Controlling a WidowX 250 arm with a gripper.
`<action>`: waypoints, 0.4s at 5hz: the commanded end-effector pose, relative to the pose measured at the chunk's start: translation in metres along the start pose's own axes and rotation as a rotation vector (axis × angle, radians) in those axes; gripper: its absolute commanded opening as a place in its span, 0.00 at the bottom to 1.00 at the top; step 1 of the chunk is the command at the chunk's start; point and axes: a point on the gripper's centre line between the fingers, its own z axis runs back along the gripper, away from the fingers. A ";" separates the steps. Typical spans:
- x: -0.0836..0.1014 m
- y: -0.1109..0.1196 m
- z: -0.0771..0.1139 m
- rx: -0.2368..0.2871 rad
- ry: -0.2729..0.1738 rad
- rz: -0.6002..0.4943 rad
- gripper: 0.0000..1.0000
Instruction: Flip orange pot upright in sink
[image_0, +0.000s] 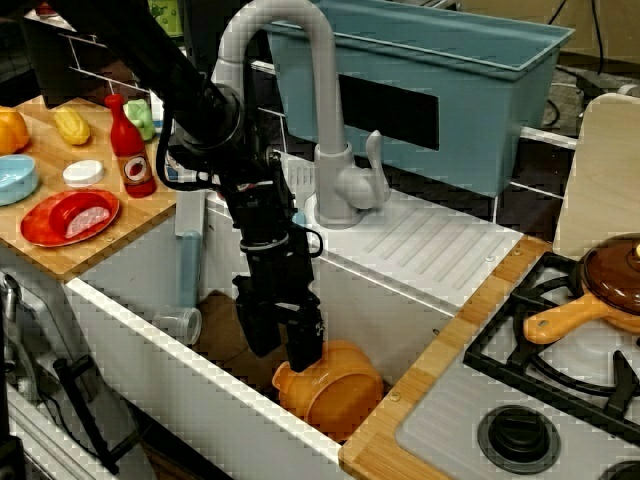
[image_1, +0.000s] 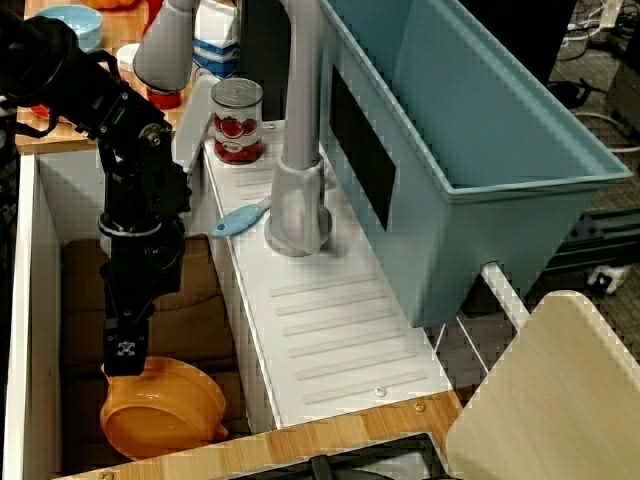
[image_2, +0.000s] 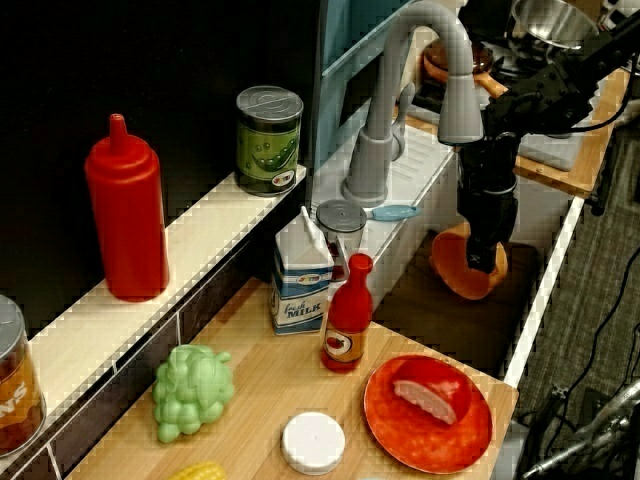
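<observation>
Pot (image_0: 335, 395) tilted on edge in sink's (image_0: 150, 335) stove-end corner, not yet upright. Gripper (image_0: 285, 345) at its rim; grasp unclear.

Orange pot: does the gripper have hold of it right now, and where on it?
Apparently yes: the gripper reaches down onto the tilted orange pot in the sink, seemingly pinching its rim; the contact itself is partly hidden.

Toy kitchen set up in a lab/workroom, by the look of it. White sink (image_0: 150, 330) w/ grey faucet (image_0: 300, 100) & ridged drainboard (image_0: 420, 245), wooden counter (image_0: 70, 245), stove burners (image_0: 545, 350) w/ a brown pan (image_0: 612, 275). Play food about: ketchup bottle (image_2: 127, 215), milk carton (image_2: 302, 272), plastic grapes (image_2: 193, 390). Loose cables (image_1: 590, 40) on the floor behind.
</observation>
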 end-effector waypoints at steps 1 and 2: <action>0.006 0.002 0.008 -0.014 -0.023 -0.017 1.00; 0.008 -0.004 0.006 -0.023 -0.014 -0.033 1.00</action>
